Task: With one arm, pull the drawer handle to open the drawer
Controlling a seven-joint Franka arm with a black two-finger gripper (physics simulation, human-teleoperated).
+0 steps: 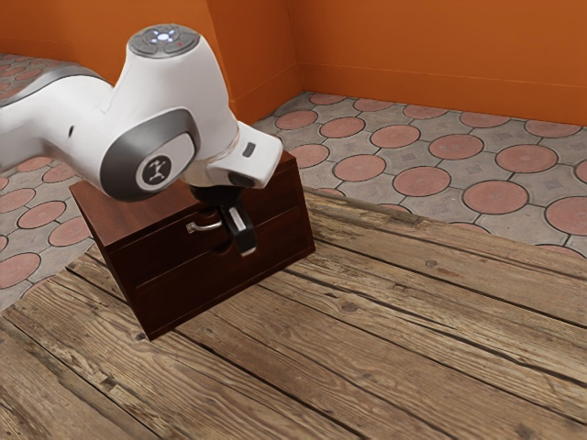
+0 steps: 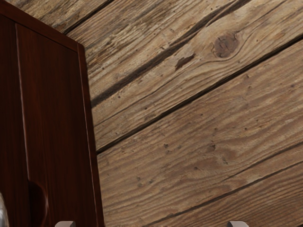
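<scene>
A dark red-brown wooden cabinet (image 1: pixel 197 243) stands on the plank table, with a small silver handle (image 1: pixel 204 225) on its upper drawer front. The drawer front sits flush with the cabinet body. My black gripper (image 1: pixel 237 238) hangs just in front of that face, beside the handle toward the exterior view's right, not around it. In the wrist view the two fingertips (image 2: pixel 65 223) stand far apart, open, with the cabinet's front (image 2: pixel 52 142) and bare planks below them. A grey sliver of the handle (image 2: pixel 2 213) shows at the picture's edge.
The table of weathered planks (image 1: pixel 413 312) stretches wide in front of the cabinet and toward the exterior view's right. Beyond it lie a tiled floor (image 1: pixel 459 156) and orange walls (image 1: pixel 440 46). My white arm (image 1: pixel 138 128) reaches over the cabinet's top.
</scene>
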